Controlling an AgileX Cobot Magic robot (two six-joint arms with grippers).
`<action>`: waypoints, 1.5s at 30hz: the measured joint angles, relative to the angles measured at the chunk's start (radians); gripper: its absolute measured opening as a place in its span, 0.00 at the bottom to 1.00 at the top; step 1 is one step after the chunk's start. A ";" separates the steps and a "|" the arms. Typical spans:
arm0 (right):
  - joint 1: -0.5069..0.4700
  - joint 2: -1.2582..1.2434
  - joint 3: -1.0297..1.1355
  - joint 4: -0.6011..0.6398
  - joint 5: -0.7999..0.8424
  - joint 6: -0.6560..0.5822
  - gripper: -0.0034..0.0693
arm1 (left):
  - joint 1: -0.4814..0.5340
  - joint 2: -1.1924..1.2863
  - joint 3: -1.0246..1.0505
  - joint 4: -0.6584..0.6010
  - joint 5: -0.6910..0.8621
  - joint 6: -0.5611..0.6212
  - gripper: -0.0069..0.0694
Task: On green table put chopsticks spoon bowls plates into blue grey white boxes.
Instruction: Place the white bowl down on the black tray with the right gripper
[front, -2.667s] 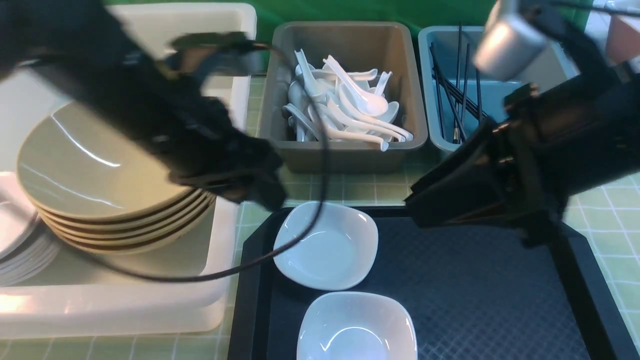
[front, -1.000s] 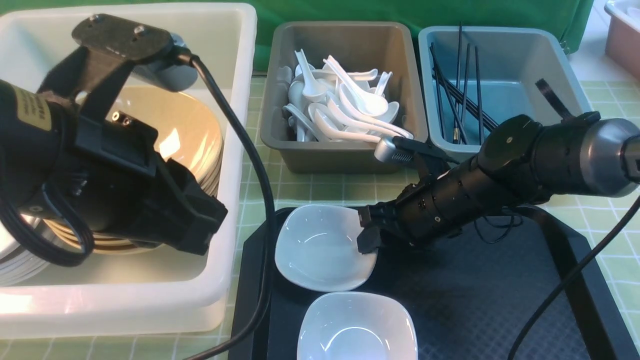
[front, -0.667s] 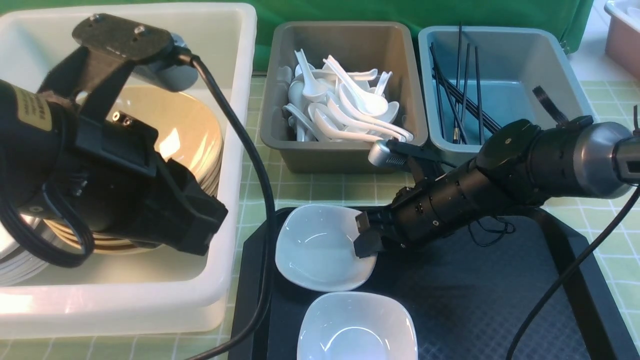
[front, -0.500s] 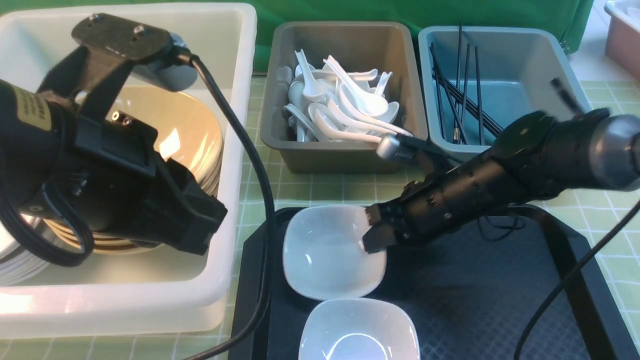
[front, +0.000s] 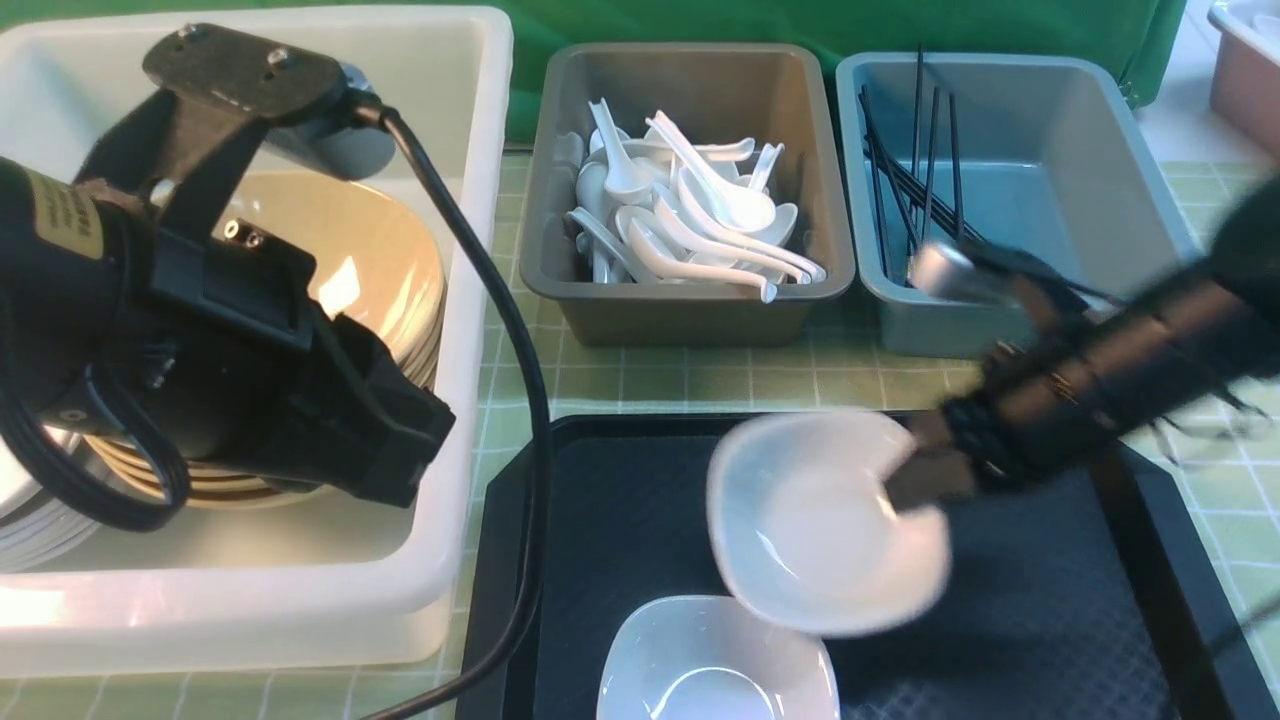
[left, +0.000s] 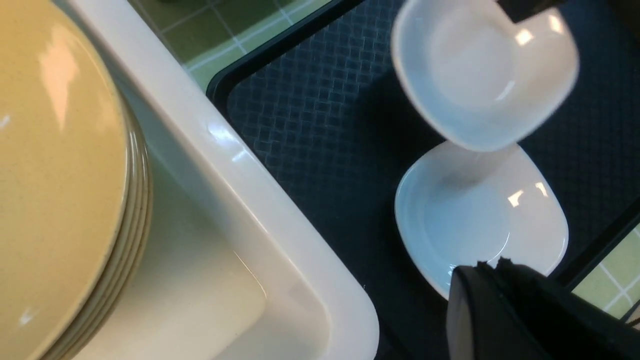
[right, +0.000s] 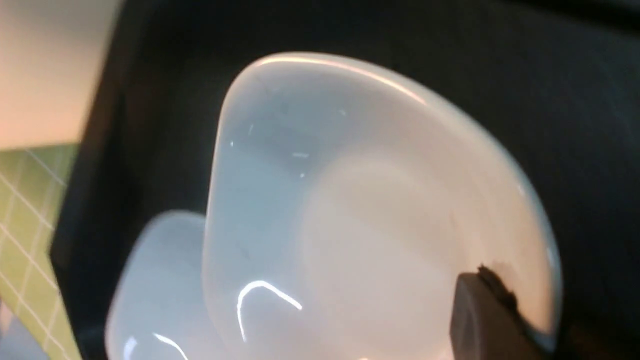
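Observation:
My right gripper (front: 915, 485) is shut on the rim of a white square bowl (front: 815, 520) and holds it lifted and tilted above the black tray (front: 620, 520). The bowl also shows in the right wrist view (right: 350, 200) and the left wrist view (left: 482, 70). A second white bowl (front: 715, 665) lies on the tray near the front edge. My left gripper (left: 492, 262) is shut and empty, hovering over the white box (front: 250, 610), which holds a stack of beige plates (front: 370, 260). The grey box (front: 690, 310) holds white spoons (front: 690, 220). The blue box (front: 1060, 130) holds black chopsticks (front: 915, 170).
White plates (front: 30, 530) are stacked at the left in the white box. The left arm's cable (front: 520, 350) hangs over the white box's edge and the tray's left side. A pinkish container (front: 1245, 60) stands at the far right.
My right gripper closed on the upper white bowl's rim, lifted it off the tray and carried it to the right. The left arm has stayed still for the last second.

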 joint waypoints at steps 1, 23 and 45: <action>-0.003 -0.005 0.008 -0.002 -0.002 0.000 0.11 | 0.000 0.000 0.000 0.000 0.000 0.000 0.09; -0.072 -0.140 0.294 0.028 -0.193 -0.027 0.14 | 0.000 0.001 0.000 -0.001 -0.134 0.000 0.09; -0.072 -0.140 0.227 0.005 -0.183 -0.028 0.16 | 0.000 0.028 0.000 -0.019 -0.138 -0.001 0.09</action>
